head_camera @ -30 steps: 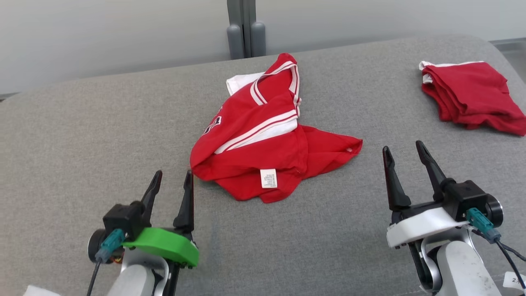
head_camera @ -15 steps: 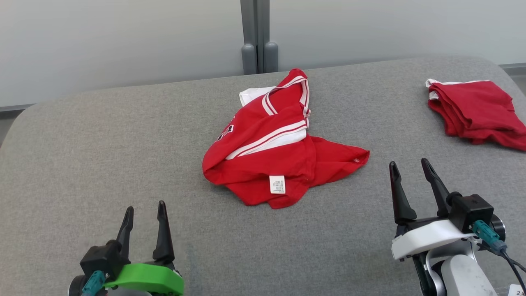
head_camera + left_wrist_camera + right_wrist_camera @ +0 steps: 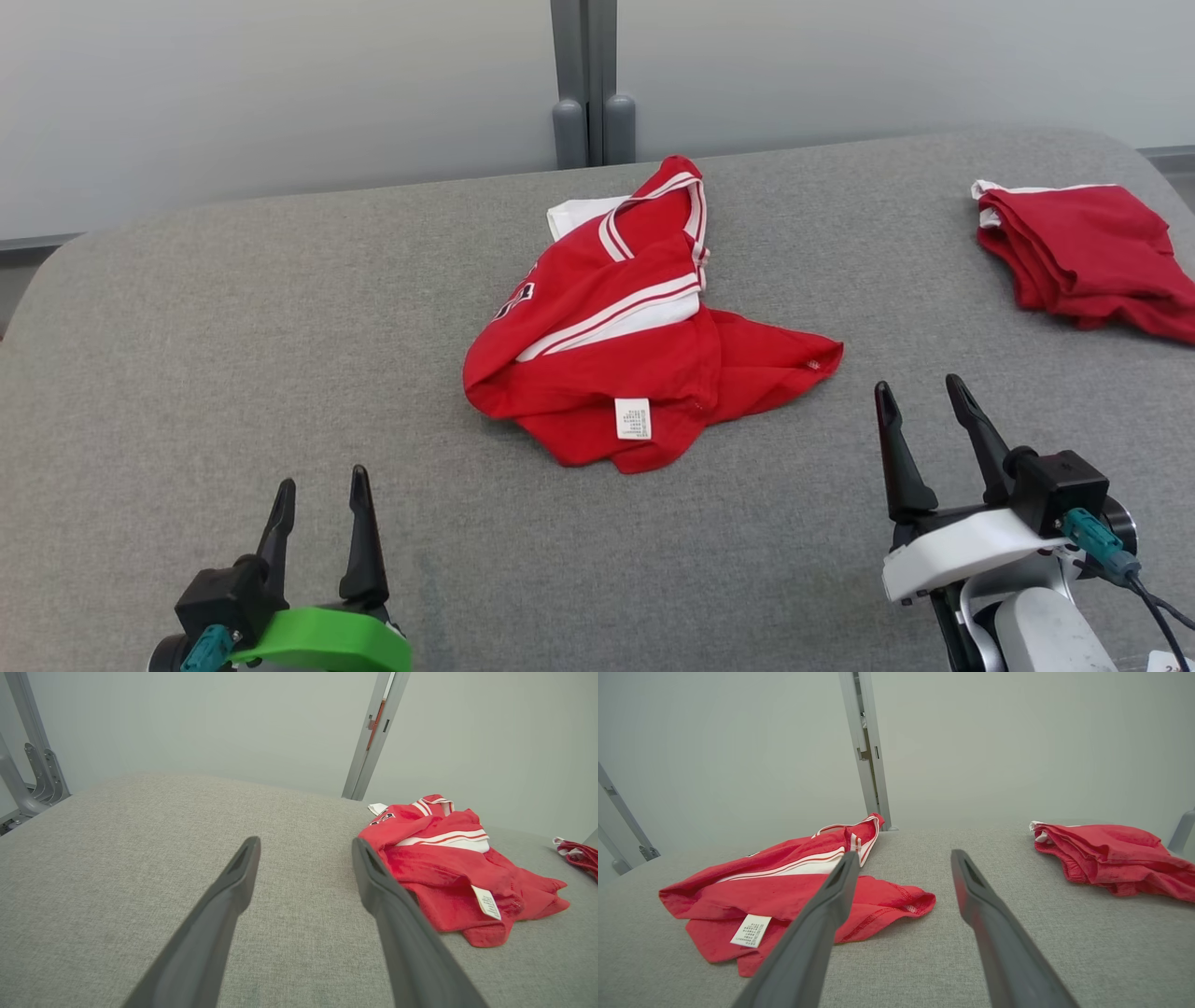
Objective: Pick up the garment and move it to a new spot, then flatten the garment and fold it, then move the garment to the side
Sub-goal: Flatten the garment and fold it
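On the grey surface (image 3: pixel 233 327) a crumpled red garment (image 3: pixel 625 364) lies between the left gripper (image 3: pixel 319 481) and right gripper (image 3: pixel 920 392), both spread wide, holding nothing

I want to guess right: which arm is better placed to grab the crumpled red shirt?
Probably right: the right pincer, open, stands close to the crumpled red shirt, by its pointed corner; the left pincer sits farther back.
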Available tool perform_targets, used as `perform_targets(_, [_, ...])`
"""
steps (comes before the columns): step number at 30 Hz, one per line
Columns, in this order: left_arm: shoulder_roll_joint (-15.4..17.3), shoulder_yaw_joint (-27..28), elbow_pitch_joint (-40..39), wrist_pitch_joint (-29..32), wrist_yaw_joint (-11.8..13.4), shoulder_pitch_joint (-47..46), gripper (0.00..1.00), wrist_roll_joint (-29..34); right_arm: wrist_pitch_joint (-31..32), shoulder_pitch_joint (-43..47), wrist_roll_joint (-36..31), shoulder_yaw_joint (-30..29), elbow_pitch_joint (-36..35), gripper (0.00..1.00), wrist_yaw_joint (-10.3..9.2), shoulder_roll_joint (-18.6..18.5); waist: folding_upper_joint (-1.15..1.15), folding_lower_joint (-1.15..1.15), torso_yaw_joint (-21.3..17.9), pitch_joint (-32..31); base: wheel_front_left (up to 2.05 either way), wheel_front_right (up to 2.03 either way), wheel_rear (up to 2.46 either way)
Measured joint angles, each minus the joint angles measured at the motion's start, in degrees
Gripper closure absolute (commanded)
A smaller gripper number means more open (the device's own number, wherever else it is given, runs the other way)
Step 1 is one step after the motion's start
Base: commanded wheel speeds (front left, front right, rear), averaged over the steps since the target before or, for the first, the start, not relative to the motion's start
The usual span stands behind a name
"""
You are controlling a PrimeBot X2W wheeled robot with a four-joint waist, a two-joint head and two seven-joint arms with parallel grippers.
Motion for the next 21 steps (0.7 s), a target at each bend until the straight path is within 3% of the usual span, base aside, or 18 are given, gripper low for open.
perform_targets(15, [-0.15,0.25,-0.04,0.00,-0.43,-0.23,0.00,0.80,0.00,-0.49,-0.19,-0.23,0.57,0.00,0.00,0.00,0.00,0.00,0.74,1.57,0.00,0.00,0.00])
perform_targets(21, [-0.20,-1.31,-0.57,0.00,-0.36,-1.54,0.00,0.37,0.00,-3.34,-3.21,-2.61,1.55,0.00,0.00,0.00,0.00,0.00,2.17,3.11,0.00,0.00,0.00])
